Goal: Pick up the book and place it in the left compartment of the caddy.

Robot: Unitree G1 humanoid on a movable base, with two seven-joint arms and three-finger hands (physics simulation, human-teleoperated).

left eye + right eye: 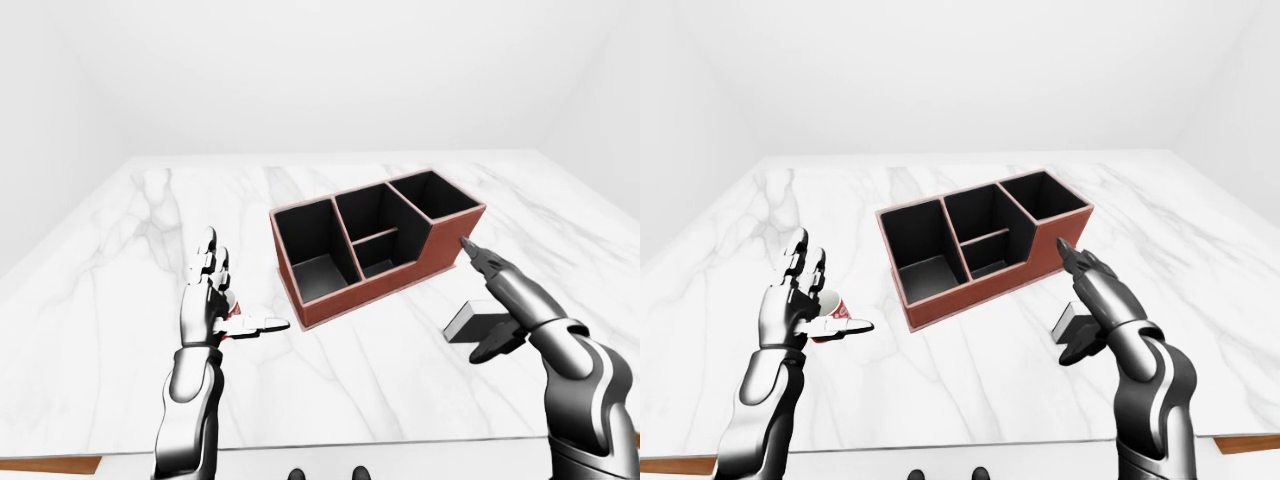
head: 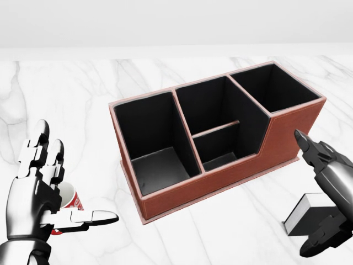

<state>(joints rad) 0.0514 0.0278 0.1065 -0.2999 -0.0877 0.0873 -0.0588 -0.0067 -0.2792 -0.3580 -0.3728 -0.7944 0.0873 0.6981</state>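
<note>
While both hands hover over a white marble table point(image 1: 110, 300), a reddish-brown caddy point(image 2: 287, 135) with black inner walls sits at an angle near the middle of the head view. It has a tall left compartment point(image 2: 157, 160), a middle section split by a low divider point(image 2: 216, 128) into two smaller pockets, and a right compartment point(image 2: 276, 85) towards the upper right. Every compartment that can be seen into holds nothing.

At the lower right of the head view, just beside the caddy's right end, lies the book point(image 2: 311, 212), white with a dark edge, flat on the table and partly hidden. The right hand point(image 2: 325, 187) is poised directly over it, fingers spread and unclenched, one dark fingertip point(image 2: 302, 139) pointing towards the caddy's side; whether the thumb point(image 2: 322, 243) below touches the book cannot be told.

At the lower left, the left hand point(image 2: 38, 193) is held upright with fingers released and thumb point(image 2: 91, 217) stuck out sideways, grasping nothing. A small cup point(image 1: 830, 308), white with red markings, peeks out from behind it, standing on the table. The markings are too small to read.
</note>
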